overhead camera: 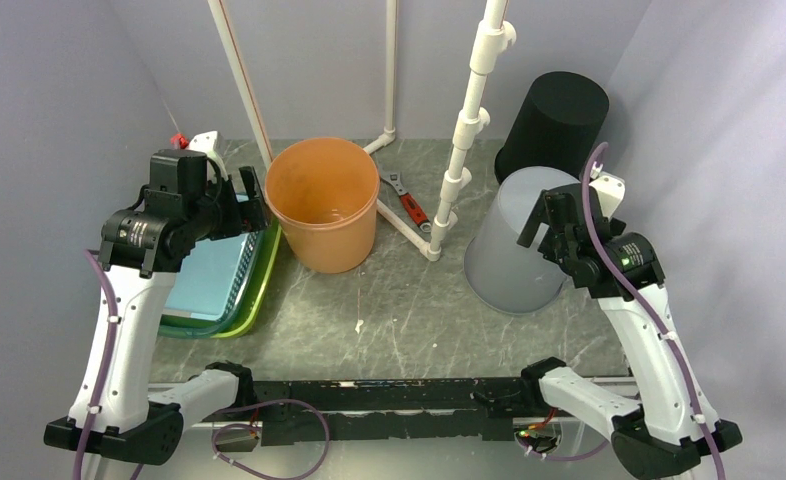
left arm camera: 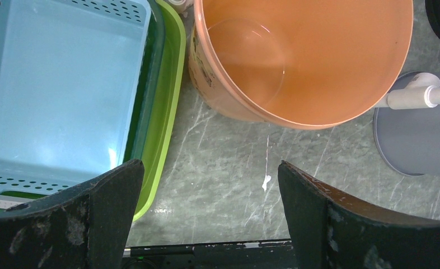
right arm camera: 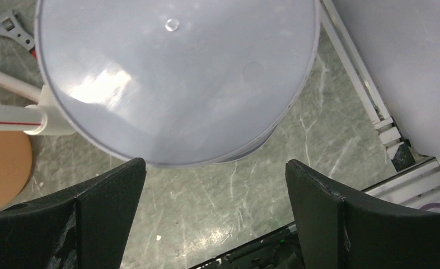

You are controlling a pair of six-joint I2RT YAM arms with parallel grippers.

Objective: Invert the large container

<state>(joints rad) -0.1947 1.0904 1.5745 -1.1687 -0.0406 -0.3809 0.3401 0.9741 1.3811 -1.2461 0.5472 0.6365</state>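
Hovering empty with jaws wide apart, the left pincer (left arm camera: 209, 168) has the upright orange bucket (left arm camera: 318, 61) just ahead and slightly right on the worktop (left arm camera: 234, 145); it looks light, thin-walled and slick, so gripping over the near rim seems best.

No lettering is legible; the dark print on the round orange plastic bucket (left arm camera: 302, 61) is too blurred to read

Even, cool light from overhead; shadows short and soft on the table (overhead camera: 409, 300). Glare patch on grey bucket (right arm camera: 100, 89) in right wrist view. Sheen on blue tray (left arm camera: 55, 140) floor, orange bucket (left arm camera: 318, 67) inner wall. Top view sharp; wrist views slightly soft at lower edge.
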